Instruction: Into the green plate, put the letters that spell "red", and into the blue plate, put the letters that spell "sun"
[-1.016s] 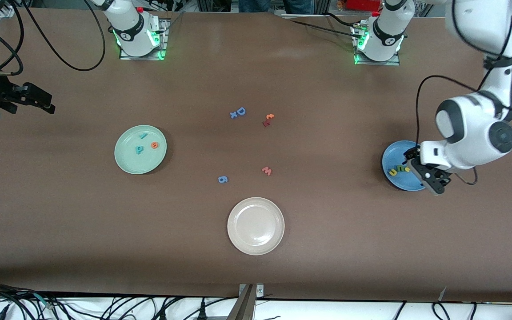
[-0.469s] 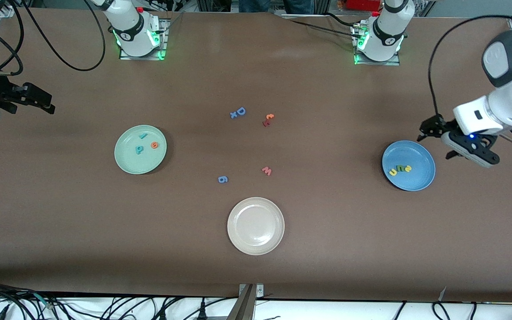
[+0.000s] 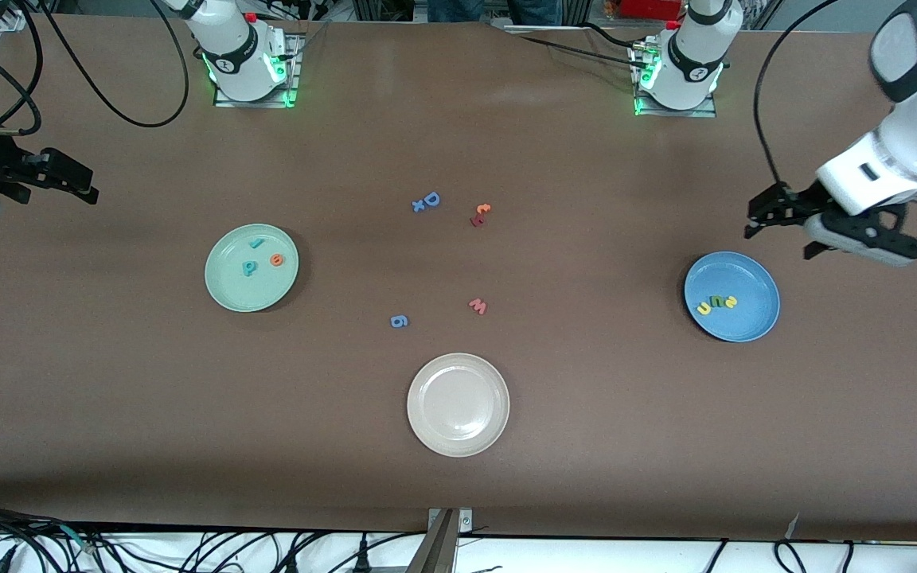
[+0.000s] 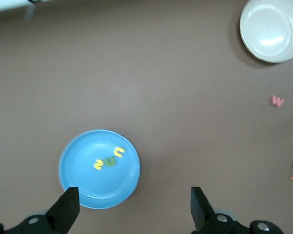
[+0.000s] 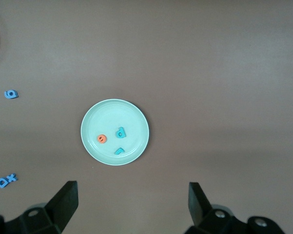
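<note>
Right pincer (image 3: pixel 68 181): cut off at the front view's edge, arm mostly out of frame; it waits over bare counter (image 3: pixel 586 446) at the right arm's end. In the right wrist view both fingers (image 5: pixel 63 202) stand wide apart, nothing between them.

Left pincer (image 3: pixel 769 215): up in the air over the counter just beside the blue plate (image 3: pixel 749 318). Fingers (image 4: pixel 66 207) spread wide, empty.

Small letters hard to read in the front view; the 2 red-orange pieces (image 3: pixel 480 214) overlap and cannot be named.

Count:
- 3 plates: 1 green plate (image 3: pixel 228 286), 1 blue, 1 cream-white plate (image 3: pixel 458 430).
- 6 letters in plates, 3 per plate.
- Loose on the counter: blue "D" (image 3: pixel 431 198) touching a small blue "x" (image 3: pixel 419 206), blue "6" (image 3: pixel 399 321), red "w" (image 3: pixel 478 305), plus the red-orange pair.

Contents:
- Green plate, toward the right arm's end: teal "d" (image 3: pixel 249 267), orange "e" (image 3: pixel 276 259), thin teal "r" (image 3: pixel 256 243). All apart from each other.
- Blue plate, toward the left arm's end: yellow "s" (image 3: pixel 730 302), green arch (image 3: pixel 716 302), yellow arch (image 3: pixel 702 308), in a close row.
- Cream-white plate, nearest the front camera: nothing in it.
</note>
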Controlling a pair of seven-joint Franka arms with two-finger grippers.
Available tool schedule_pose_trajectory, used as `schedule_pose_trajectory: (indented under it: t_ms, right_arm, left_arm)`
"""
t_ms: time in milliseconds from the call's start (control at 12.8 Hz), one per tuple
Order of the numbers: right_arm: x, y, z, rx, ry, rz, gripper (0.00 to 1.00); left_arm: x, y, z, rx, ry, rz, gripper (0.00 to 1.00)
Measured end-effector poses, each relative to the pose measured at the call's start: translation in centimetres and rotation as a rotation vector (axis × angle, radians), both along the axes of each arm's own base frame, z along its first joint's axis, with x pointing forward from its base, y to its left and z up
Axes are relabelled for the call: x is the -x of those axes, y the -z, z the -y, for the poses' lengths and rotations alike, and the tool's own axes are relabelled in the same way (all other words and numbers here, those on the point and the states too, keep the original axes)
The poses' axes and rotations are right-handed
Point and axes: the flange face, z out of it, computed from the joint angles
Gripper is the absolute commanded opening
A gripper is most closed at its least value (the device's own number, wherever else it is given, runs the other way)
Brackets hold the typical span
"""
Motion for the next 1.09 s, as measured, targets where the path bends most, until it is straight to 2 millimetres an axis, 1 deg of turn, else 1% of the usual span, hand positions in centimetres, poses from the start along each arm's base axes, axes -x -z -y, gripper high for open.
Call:
schedule_pose_trajectory:
  t_ms: [78, 156, 234, 312, 391, 625, 703, 1094]
  right_arm:
    - [0.0, 0.0, 0.0, 0.000, 0.000, 0.000, 1.00]
    - [0.0, 0.0, 0.0, 0.000, 0.000, -0.001, 1.00]
    - [0.0, 0.0, 0.0, 0.000, 0.000, -0.001, 1.00]
    - [0.0, 0.0, 0.0, 0.000, 0.000, -0.001, 1.00]
    - [0.0, 0.0, 0.0, 0.000, 0.000, -0.001, 1.00]
    - [0.0, 0.0, 0.0, 0.000, 0.001, -0.001, 1.00]
    - [0.0, 0.0, 0.0, 0.000, 0.001, -0.001, 1.00]
    - [0.0, 0.0, 0.0, 0.000, 0.000, -0.001, 1.00]
  left_arm:
    - [-0.2, -1.5, -0.8, -0.021, -0.008, 0.031, 1.00]
    - [-0.5, -3.1, -1.1, -0.033, -0.008, 0.059, 1.00]
    - [-0.5, -4.4, -1.0, -0.036, -0.005, 0.066, 1.00]
    - [-0.3, -5.2, -0.9, -0.036, -0.002, 0.044, 1.00]
    - [0.1, -5.5, -0.9, -0.035, -0.001, 0.010, 1.00]
    - [0.7, -4.3, -0.6, -0.035, 0.006, -0.089, 1.00]
    - [0.7, -4.0, -0.4, -0.036, 0.008, -0.097, 1.00]
    - [-0.6, -4.4, 0.0, -0.038, 0.014, -0.102, 1.00]
